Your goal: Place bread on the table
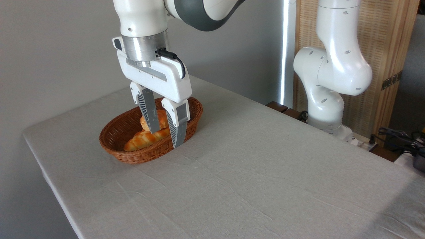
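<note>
One bread point(161, 118) located inside wicker basket point(114, 137), toward the basket's far end, partly masked by the left finger of the end effector point(166, 132). Round, lobed form; no clear long axis visible; knotted top facing upward as far as can be seen. Golden-orange crust, glossy.

Long braided loaf point(142, 140) lying in the same basket, just in front of the bread and apparently touching it. Long axis running from lower left to upper right, roughly along the basket's own long axis.

End effector released: two grey ribbed fingers point(177, 127) spread apart, pointing downward, tilted slightly. Left finger hovering above the basket, in front of the bread in view; right finger overlapping the basket's near-right rim. No contact with bread or loaf. White housing and metallic wrist ring above the fingers.

Basket: brown, oval, woven, standing on the surface point(265, 172) near its far-left area.

Surface: large, rectangular, rounded corner at left, draped in light grey cloth with fine wrinkles and creases.

Room: plain grey wall behind; bright vertical light strip at upper centre-right; wooden slatted panel at right. White arm base point(327, 83) standing at the surface's far right edge. Dark cables point(398, 136) at far right.
</note>
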